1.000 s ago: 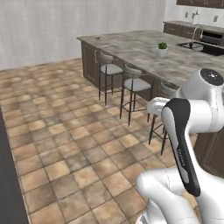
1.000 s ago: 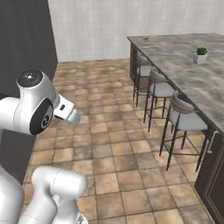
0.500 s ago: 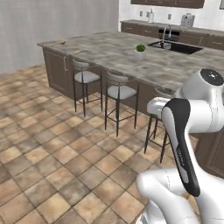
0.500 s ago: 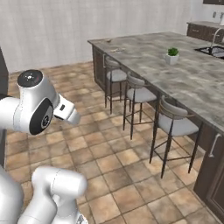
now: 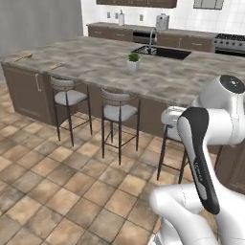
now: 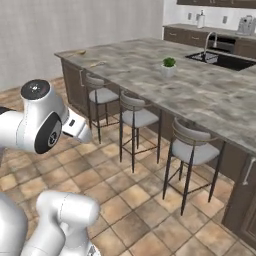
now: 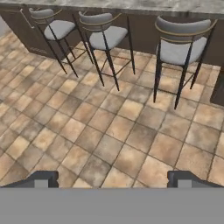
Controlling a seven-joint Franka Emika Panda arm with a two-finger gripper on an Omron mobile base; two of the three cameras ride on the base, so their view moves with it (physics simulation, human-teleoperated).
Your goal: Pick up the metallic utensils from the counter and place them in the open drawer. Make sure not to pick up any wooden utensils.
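Three stools (image 7: 105, 33) along counter (image 5: 95, 62) edge

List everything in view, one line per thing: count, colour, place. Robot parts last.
counter: one, grey-brown marbled top over dark brown cabinets, a long island.
stools: three, grey seats on dark frames, lined up along the island's near side.
potted plant: one, green in a white pot, mid-island.
utensils: two small tan shapes at the island's far left end; too small to tell their kind.
sink: one, dark basin with a metal tap, set in the island's far side.
floor: brown stone tiles.
back counter: dark cabinets along the white wall.
gripper: one, dark fingertips, open, above the floor tiles.
arm: one, white with dark joints.
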